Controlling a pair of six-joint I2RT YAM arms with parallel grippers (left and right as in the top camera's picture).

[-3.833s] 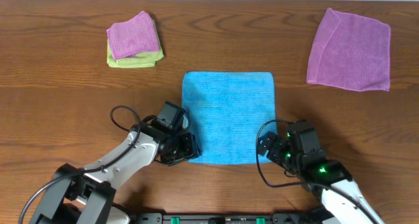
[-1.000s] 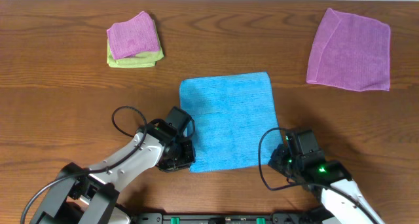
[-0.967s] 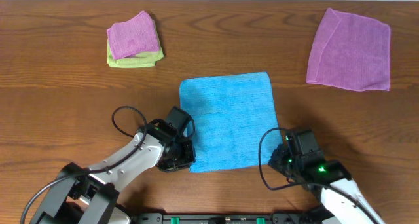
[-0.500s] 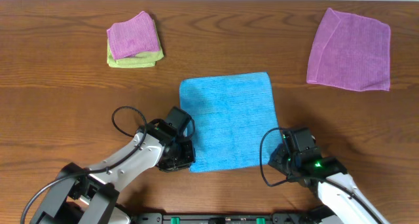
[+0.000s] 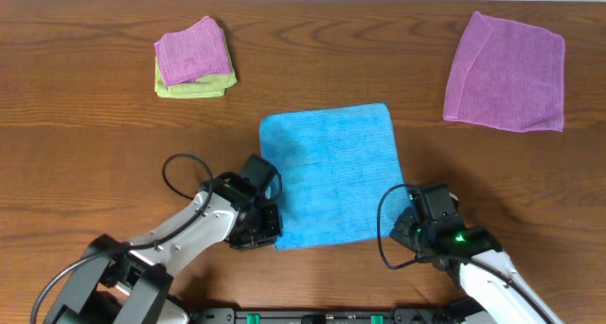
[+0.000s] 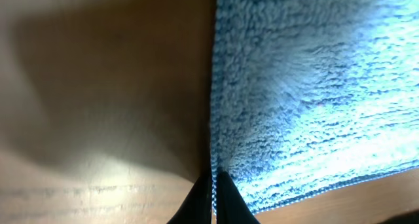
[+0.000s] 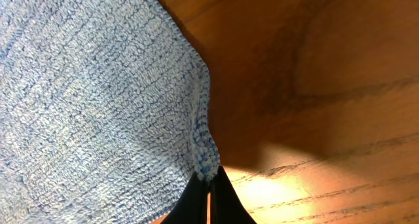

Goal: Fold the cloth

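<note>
The sky-blue cloth (image 5: pixel 331 172) lies flat in the middle of the wooden table, its near edge slightly lifted at both corners. My left gripper (image 5: pixel 272 231) sits at its near left corner and is shut on the cloth's left edge (image 6: pixel 213 152), the dark fingertips (image 6: pixel 226 194) pinching the hem. At the near right corner my right gripper (image 5: pixel 401 231) is shut on the cloth's right edge (image 7: pixel 204 149), which bunches up into a small ridge between its fingertips (image 7: pixel 226 198).
A large purple cloth (image 5: pixel 507 71) lies at the back right. A small folded purple cloth (image 5: pixel 192 51) rests on a folded lime-green one (image 5: pixel 189 85) at the back left. Bare wood surrounds the blue cloth.
The right gripper briefly opened and shut again on the cloth's right edge, shifting slightly right. Compared with the earliest frame, the cloth has been dragged a little toward me.
</note>
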